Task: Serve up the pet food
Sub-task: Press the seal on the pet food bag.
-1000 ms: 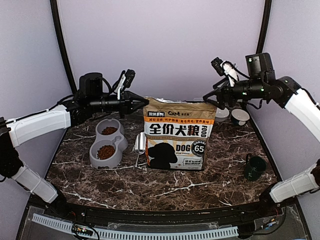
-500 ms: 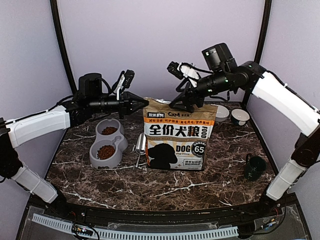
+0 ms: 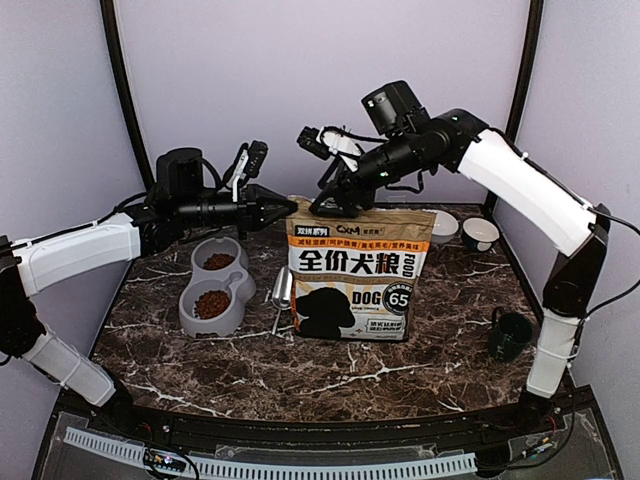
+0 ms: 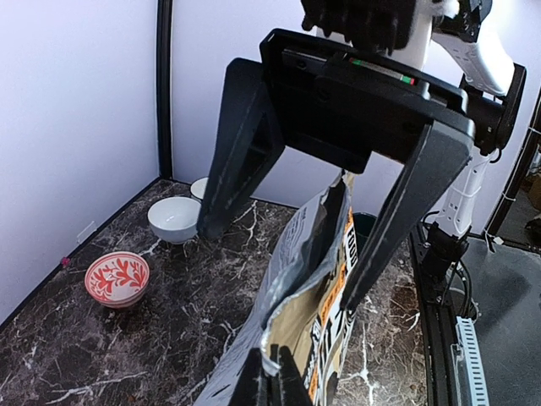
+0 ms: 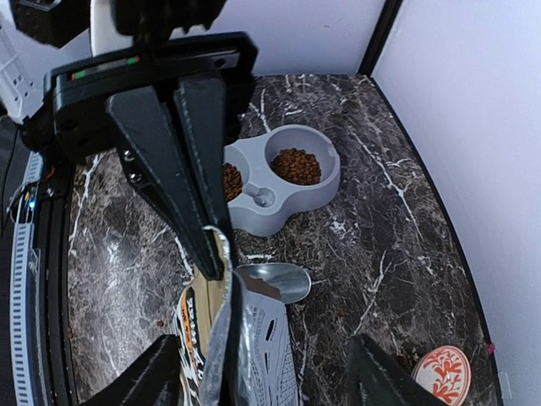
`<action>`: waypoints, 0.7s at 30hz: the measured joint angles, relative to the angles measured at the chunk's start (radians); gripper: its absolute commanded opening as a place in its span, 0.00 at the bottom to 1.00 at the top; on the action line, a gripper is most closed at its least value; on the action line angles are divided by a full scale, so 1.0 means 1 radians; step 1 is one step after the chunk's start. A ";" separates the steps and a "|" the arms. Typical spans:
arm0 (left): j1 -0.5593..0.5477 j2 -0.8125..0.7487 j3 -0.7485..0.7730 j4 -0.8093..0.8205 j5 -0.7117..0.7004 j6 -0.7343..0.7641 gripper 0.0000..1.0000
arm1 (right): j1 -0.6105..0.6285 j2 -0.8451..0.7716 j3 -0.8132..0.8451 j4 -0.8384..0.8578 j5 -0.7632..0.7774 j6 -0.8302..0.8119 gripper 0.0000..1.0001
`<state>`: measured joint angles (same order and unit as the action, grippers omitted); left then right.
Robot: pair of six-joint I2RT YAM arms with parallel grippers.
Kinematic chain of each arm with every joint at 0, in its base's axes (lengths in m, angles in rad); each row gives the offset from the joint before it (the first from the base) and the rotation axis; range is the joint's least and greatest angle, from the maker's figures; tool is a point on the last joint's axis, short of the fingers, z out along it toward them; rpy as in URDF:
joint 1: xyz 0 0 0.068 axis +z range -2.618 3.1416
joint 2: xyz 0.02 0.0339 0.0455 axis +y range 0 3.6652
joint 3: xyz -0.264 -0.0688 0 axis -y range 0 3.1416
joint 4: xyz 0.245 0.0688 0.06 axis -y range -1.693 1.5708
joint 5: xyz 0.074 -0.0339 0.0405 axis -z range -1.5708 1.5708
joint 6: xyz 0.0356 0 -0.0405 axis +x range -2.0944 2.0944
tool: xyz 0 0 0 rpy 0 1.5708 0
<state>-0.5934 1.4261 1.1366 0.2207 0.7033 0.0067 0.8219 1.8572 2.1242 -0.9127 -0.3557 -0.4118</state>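
The pet food shows as reddish-brown kibble [image 3: 211, 303] in both cups of the grey double bowl [image 3: 190, 322]; it also shows in the right wrist view [image 5: 296, 166]. The printed dog-food bag [image 3: 360, 270] stands upright at the table's middle. My left gripper [image 3: 287, 210] is shut on the bag's top left corner; in the left wrist view [image 4: 270, 385] the foil edge sits between its fingertips and the mouth gapes a little. My right gripper [image 3: 330, 205] is open just above the bag's mouth, its jaws straddling the top edge [image 5: 262, 381].
A metal scoop [image 3: 278, 292] lies between the bowl and the bag. Two white bowls [image 3: 443, 225] stand at the back right, a red-patterned bowl [image 4: 117, 277] behind the bag, and a dark green mug [image 3: 508, 335] at the right front.
My right arm has swung left from the bag's top right corner along its mouth towards the left gripper. The left gripper has held the bag's corner without moving.
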 measured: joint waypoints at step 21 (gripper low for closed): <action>0.001 -0.002 -0.007 0.013 0.005 -0.001 0.00 | 0.012 0.087 0.058 -0.053 -0.080 0.031 0.00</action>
<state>-0.5922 1.4242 1.1294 0.2333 0.7078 0.0059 0.8337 1.9438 2.1818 -0.9657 -0.4355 -0.3813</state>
